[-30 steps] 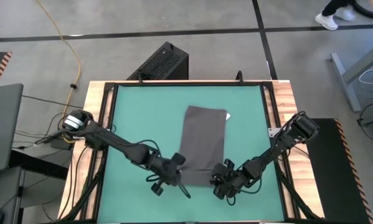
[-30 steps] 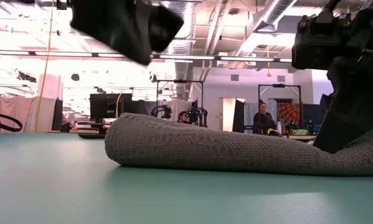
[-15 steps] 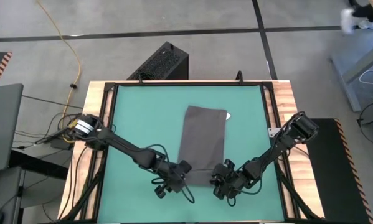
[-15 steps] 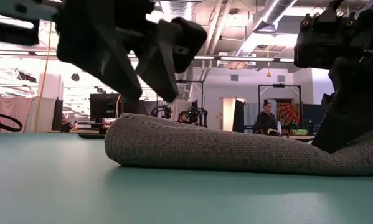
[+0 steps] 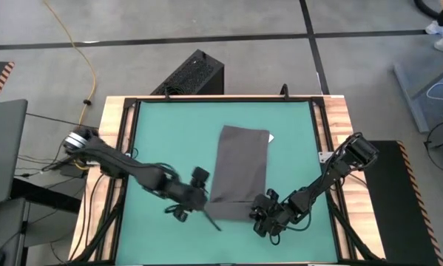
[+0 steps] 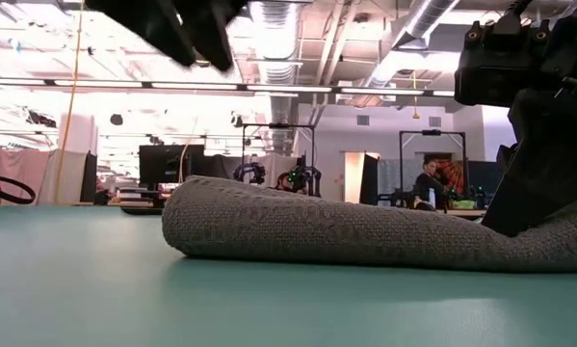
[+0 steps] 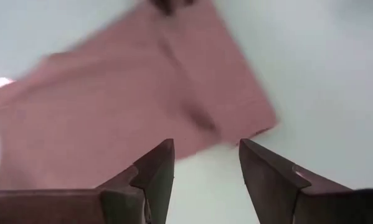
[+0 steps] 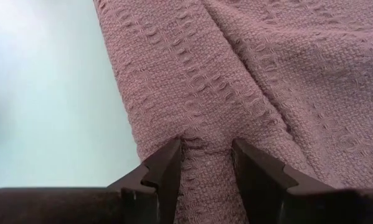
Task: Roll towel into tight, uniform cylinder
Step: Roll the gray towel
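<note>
The dark grey towel [image 5: 240, 166] lies lengthwise in the middle of the green mat, its small white tag [image 5: 271, 137] at the far right corner. Its near end is a thick rolled-over bulge [image 6: 346, 229] resting on the mat. My right gripper [image 5: 260, 210] [image 8: 206, 146] is at the near right corner, part open on the cloth. My left gripper [image 5: 199, 188] [image 7: 205, 144] hovers open just left of the towel's near left corner, raised above the mat [image 6: 187, 24], with nothing between its fingers. My right gripper touches the towel's rolled near end [image 8: 205, 132], close to its right corner, with its two fingers parted. The fingers slant down from the table's near right side. The cloth puckers at the fingertips, and the rest of the towel lies on the mat.
Bare green mat [image 5: 169, 140] lies left and right of the towel, inside a wooden table frame [image 5: 114, 148]. A black box [image 5: 195, 74] stands on the floor beyond the far edge. A person [image 6: 426, 188] sits far off in the room behind.
My left gripper has opened, dipped near the towel's near left end, then gone up and a little toward the table's far side. The towel and my right gripper stay as they were.
</note>
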